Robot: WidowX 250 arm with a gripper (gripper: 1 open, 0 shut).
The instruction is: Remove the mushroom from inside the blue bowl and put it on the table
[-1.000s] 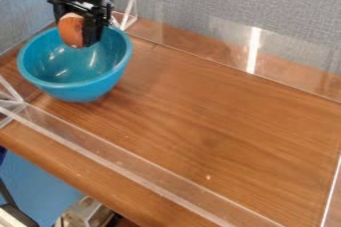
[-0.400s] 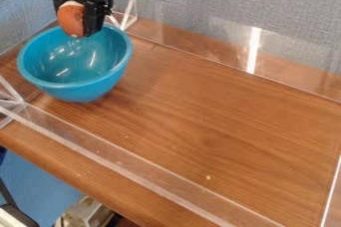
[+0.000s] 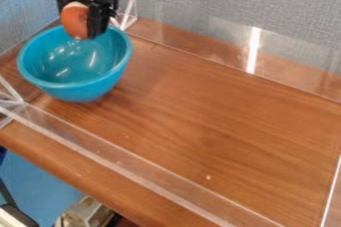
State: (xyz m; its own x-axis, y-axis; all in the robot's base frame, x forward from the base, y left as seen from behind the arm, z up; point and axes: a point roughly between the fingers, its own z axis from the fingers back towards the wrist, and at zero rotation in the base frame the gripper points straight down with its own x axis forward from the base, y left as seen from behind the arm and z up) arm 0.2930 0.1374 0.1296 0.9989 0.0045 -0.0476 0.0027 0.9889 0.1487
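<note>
The turquoise blue bowl (image 3: 75, 64) stands at the left end of the brown wood-grain table (image 3: 213, 112). Above the bowl's far rim hangs my black gripper (image 3: 80, 18), pointing straight down. Its fingers are shut on the mushroom (image 3: 74, 19), whose orange-brown cap shows between them, lifted clear of the bowl. The inside of the bowl shows only glossy reflections.
Low clear acrylic walls (image 3: 253, 42) border the tabletop on all sides. A blue-grey textured wall stands behind. The wide wood surface to the right of the bowl holds nothing.
The gripper has risen with the mushroom, from down at the bowl's rim level to above it, drifting slightly right.
</note>
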